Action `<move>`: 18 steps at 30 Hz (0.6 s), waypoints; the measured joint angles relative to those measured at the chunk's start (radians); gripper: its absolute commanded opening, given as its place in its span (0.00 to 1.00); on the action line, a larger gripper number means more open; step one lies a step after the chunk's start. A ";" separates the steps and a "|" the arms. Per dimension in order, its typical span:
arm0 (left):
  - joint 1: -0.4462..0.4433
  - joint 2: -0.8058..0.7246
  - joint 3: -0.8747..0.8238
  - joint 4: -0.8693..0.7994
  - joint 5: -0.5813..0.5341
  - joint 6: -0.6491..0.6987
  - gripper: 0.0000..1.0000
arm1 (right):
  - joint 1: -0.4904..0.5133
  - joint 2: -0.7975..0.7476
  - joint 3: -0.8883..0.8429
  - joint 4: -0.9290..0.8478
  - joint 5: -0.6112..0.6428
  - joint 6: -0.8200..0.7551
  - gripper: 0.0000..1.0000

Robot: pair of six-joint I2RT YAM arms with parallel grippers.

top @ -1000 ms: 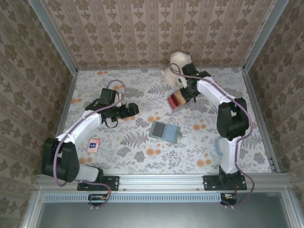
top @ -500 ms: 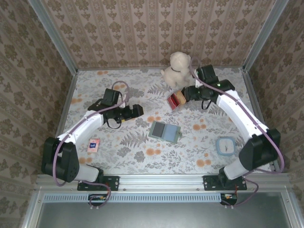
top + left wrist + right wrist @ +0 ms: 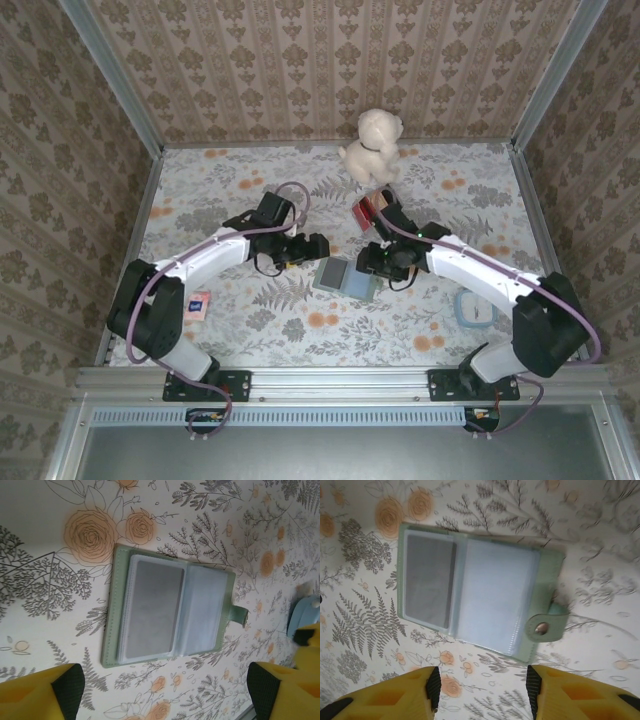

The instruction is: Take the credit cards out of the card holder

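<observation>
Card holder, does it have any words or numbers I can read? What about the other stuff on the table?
Card holder: no words or numbers; the grey card inside looks blank.
Small white-and-pink card: blue mark, too small to read.
Nothing else has readable text.

Top view looks down from behind; both wrist views face the card holder (image 3: 170, 612) closely.
</observation>
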 measured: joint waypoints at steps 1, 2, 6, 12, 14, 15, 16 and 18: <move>-0.003 0.003 0.000 0.007 0.000 -0.011 0.87 | 0.007 0.021 -0.003 0.019 -0.006 0.030 0.51; -0.005 0.007 0.000 0.011 -0.002 -0.017 0.87 | 0.013 0.044 -0.005 0.034 -0.010 0.055 0.50; -0.005 0.011 0.003 0.010 -0.018 -0.025 0.87 | 0.022 0.120 -0.004 0.068 -0.024 0.121 0.49; -0.005 0.018 0.027 0.019 -0.035 -0.043 0.87 | 0.021 0.188 0.015 0.081 -0.032 0.151 0.48; -0.005 0.023 0.032 0.026 -0.037 -0.052 0.84 | 0.020 0.208 0.026 0.083 -0.035 0.151 0.48; -0.005 0.026 0.033 0.031 -0.039 -0.059 0.82 | 0.019 0.216 0.031 0.084 -0.035 0.150 0.48; -0.006 0.029 0.033 0.035 -0.041 -0.066 0.78 | 0.019 0.226 0.038 0.084 -0.035 0.149 0.48; -0.007 0.034 0.033 0.041 -0.043 -0.080 0.75 | 0.016 0.240 0.048 0.084 -0.032 0.143 0.48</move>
